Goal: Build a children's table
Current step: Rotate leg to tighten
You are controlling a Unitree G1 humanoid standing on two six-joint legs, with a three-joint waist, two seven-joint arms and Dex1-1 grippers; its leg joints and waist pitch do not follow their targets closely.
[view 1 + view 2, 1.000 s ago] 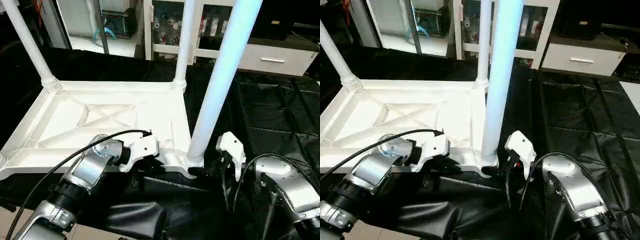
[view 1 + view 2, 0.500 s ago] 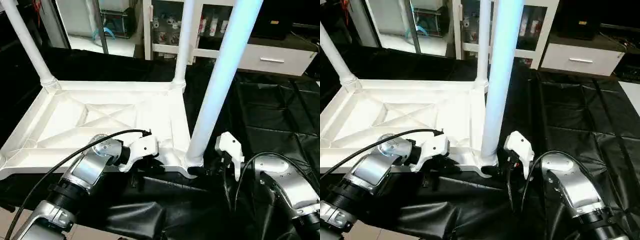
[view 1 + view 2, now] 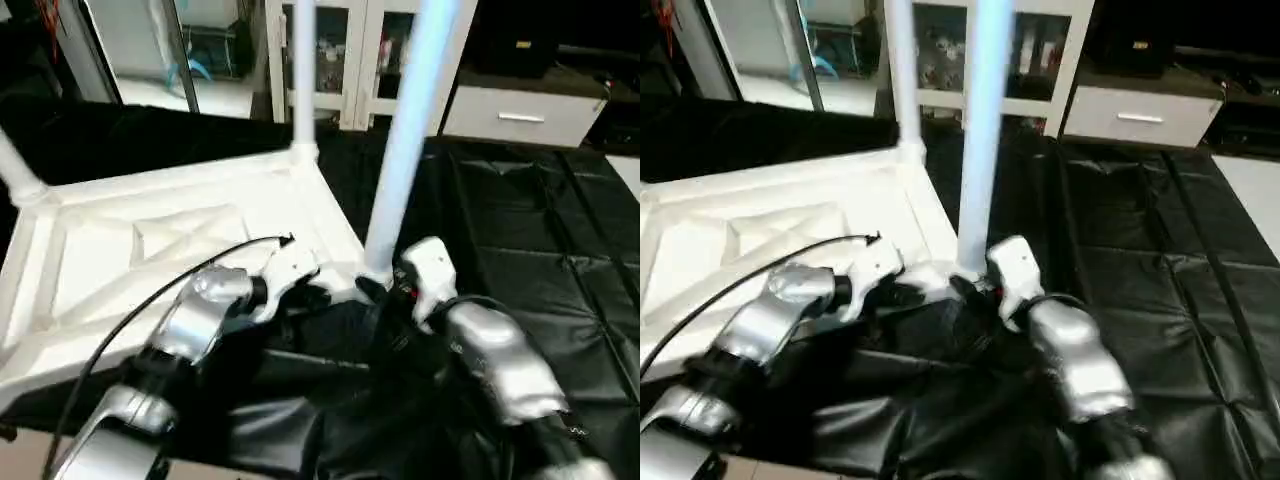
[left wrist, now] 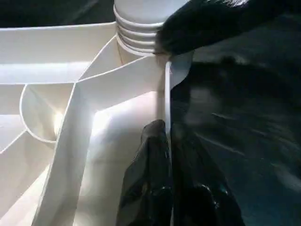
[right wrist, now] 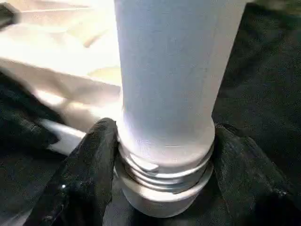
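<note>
Black cover [image 3: 560,240] under tabletop [image 3: 120,250]; left claw [image 4: 164,141] pinches its rim, right claw [image 5: 164,155] clasps leg [image 5: 169,70]

tabletop [image 3: 120,250] on work table [image 3: 540,230], three legs [image 3: 410,140] upright

Changes logged, placed against the near leg [image 3: 410,130]:

- Right tool [image 3: 392,292]: formerly just beside the near leg's base and apart from it; now closed in around that base, black fingers [image 5: 89,165] on either side of the ribbed collar, touching it.
- Children's table [image 3: 100,250]: turned on the black tabletop [image 3: 540,230]; the corner bearing the near leg now sits farther from the robot, and the edge beyond the near leg runs aslant.
- Left tool [image 4: 163,129]: carried along with the rim beside the near leg, grip unbroken.
</note>
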